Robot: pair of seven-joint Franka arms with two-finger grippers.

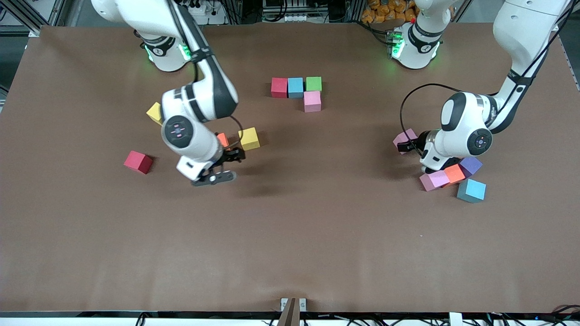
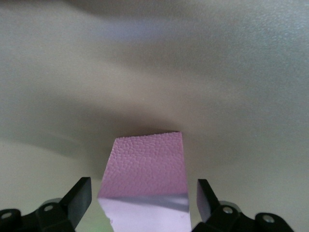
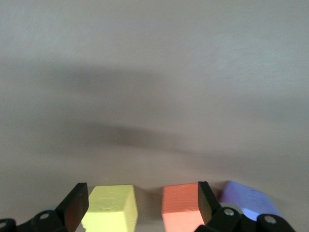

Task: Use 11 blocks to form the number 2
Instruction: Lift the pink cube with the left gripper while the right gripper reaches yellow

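- While you look down the left wrist view, you see the left gripper [image 2: 143, 193] with its fingers [image 2: 79, 195] spread wide, one on each side of a pink block [image 2: 145, 166]. A thin gap shows on both sides, so nothing is gripped.
- From the front, that left gripper [image 1: 408, 146] sits low at the left arm's end of the table, with the pink block [image 1: 404, 138] at its fingertips.
- Just off the back of that hand lies a cluster: a second pink block [image 1: 434, 179], an orange block [image 1: 454, 173] and a purple block [image 1: 471, 165] packed close, with a light blue block [image 1: 471, 190] beside them.
- Your right gripper [image 3: 142, 193] is also wide open and holds nothing. A yellow block [image 3: 111, 208] lies between its fingers, close to one of them, and an orange cube [image 3: 181, 208] is on the table well below the other finger [image 3: 205, 198].
- In the front view the right gripper [image 1: 234, 155] hovers well above the table, with that yellow block [image 1: 249, 138] and orange cube [image 1: 222, 139] just ahead of its fingertips.
- Well clear of both sets of fingers sits the start of number 2 [image 1: 299, 90] — a red cube [image 1: 279, 87], a light blue cube [image 1: 295, 87] and a green cube [image 1: 313, 83] touching in a row, with a pink cube [image 1: 312, 101] against the green one, nearer the front camera.
- Two strays lie by the right arm — a yellow cube [image 1: 155, 113] and a red block [image 1: 138, 162].
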